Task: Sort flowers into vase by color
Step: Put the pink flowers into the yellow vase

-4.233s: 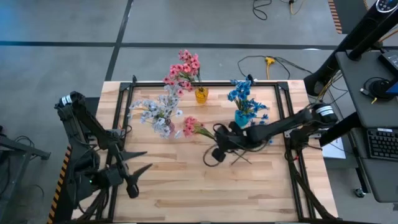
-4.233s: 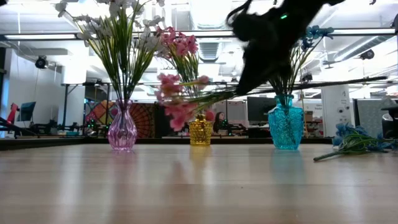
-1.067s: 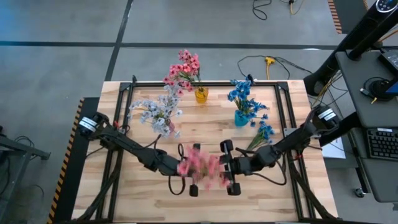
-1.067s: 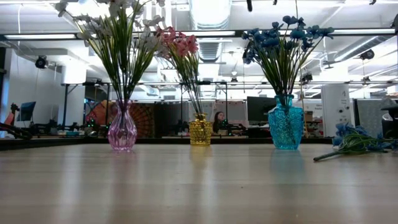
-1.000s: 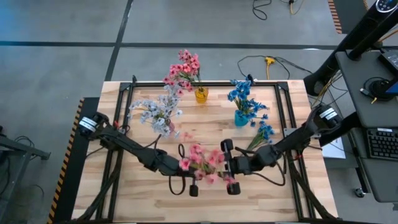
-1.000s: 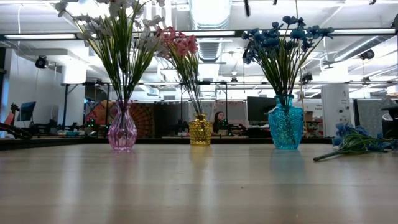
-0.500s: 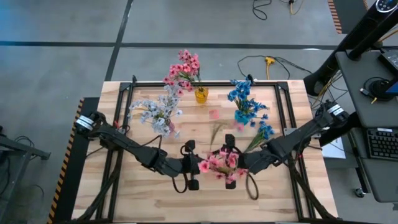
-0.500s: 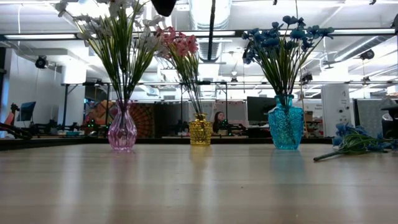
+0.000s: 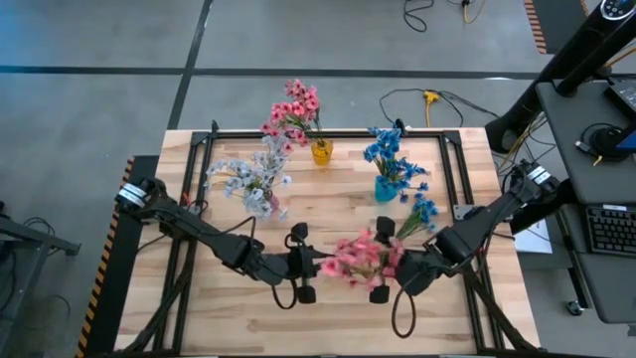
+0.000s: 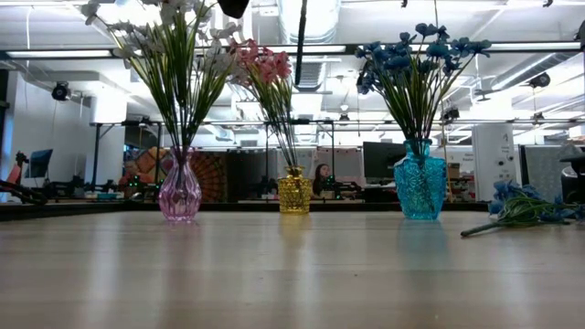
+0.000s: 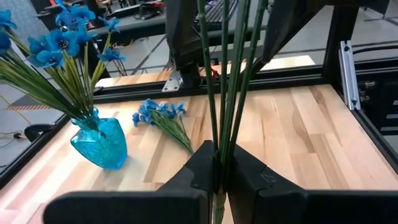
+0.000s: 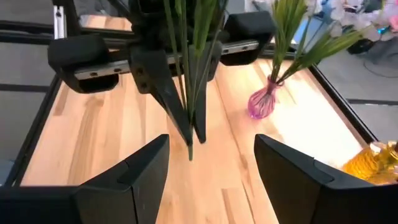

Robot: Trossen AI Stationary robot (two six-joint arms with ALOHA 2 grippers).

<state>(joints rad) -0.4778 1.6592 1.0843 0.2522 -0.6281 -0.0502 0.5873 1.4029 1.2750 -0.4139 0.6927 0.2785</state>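
- Here, the left end effector (image 9: 316, 266) hangs above the middle of the counter (image 9: 248, 313), its fingers pinched tight on the green stems of a pink flower sprig (image 9: 360, 259).
- The left wrist view shows those stems (image 11: 225, 93) rising straight up from between the two dark fingers (image 11: 200, 167), which press together around them.
- The right end effector (image 9: 386, 268) is just on the other side of the pink blossoms, facing the left one, with its fingers spread wide and nothing between them.
- In the right wrist view the two fingers (image 12: 144, 163) stand well apart, and the sprig's stems (image 12: 191, 68) hang ahead of them in the other arm's grip.
- At the far side of the counter stand three vases: a pink vase (image 10: 180, 194) with pale white-lavender flowers (image 10: 169, 41), a yellow vase (image 10: 294, 193) with pink flowers (image 10: 260, 64), and a blue vase (image 10: 420, 184) with blue flowers (image 10: 416, 55).
- One loose blue sprig (image 9: 419, 214) lies flat on the counter near the blue vase, toward the right arm's side.
- In the low view a person (image 10: 322, 177) sits in the room beyond the counter.
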